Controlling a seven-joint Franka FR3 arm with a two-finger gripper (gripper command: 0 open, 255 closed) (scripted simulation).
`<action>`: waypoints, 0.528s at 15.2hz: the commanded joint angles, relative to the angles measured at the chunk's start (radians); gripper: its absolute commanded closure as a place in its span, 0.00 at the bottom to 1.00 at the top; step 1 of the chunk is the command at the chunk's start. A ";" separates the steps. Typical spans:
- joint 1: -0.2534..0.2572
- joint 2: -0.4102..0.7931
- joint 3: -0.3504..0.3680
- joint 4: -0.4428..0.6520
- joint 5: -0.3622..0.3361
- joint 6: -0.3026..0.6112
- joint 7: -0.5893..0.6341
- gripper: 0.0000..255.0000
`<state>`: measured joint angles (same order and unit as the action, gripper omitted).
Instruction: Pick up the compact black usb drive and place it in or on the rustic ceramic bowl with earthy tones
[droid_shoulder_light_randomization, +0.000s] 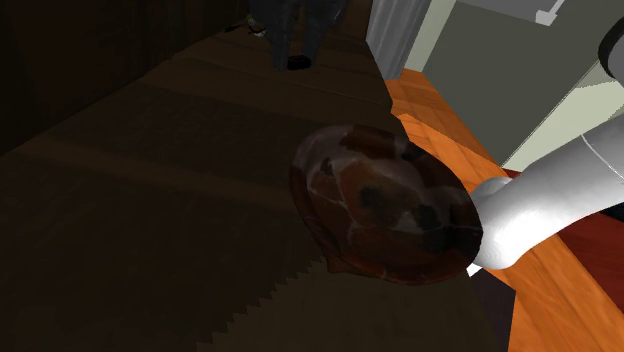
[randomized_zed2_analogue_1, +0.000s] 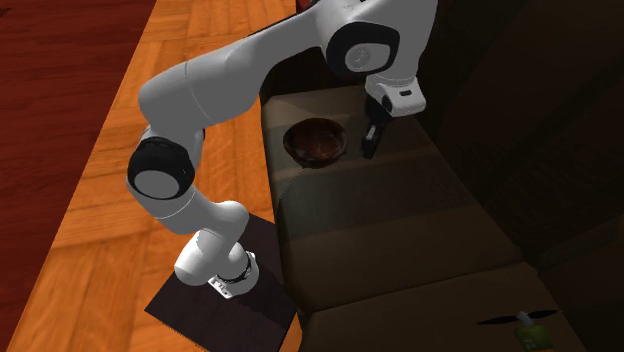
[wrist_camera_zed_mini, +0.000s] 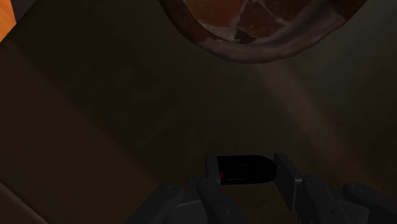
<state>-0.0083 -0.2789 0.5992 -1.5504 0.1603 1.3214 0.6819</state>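
Black USB drive (wrist_camera_zed_mini: 245, 170) is clamped between the two fingers of the tool (wrist_camera_zed_mini: 245, 164), one finger against each end. In the second exterior view the tool hangs just beside the mottled reddish-brown bowl (randomized_zed2_analogue_1: 318, 143), at the bowl's 3 o'clock. The bowl rests on a dark brown surface (randomized_zed2_analogue_1: 400, 220).

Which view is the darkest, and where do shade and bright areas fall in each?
Wrist view: darkest; the black usb drive barely stands out from the dim brown surface. Shoulder view: the surface lies in shade, with a jagged shadow edge beside the bowl; the orange floor is bright. Second exterior view: the white arm is well lit.
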 joint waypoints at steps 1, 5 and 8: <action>-0.002 0.020 0.006 0.048 -0.009 -0.030 0.008 1.00; -0.004 0.067 0.023 0.149 -0.030 -0.091 0.030 1.00; -0.003 0.108 0.040 0.233 -0.051 -0.140 0.051 1.00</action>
<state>-0.0120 -0.1874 0.6318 -1.3492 0.1176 1.1995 0.7233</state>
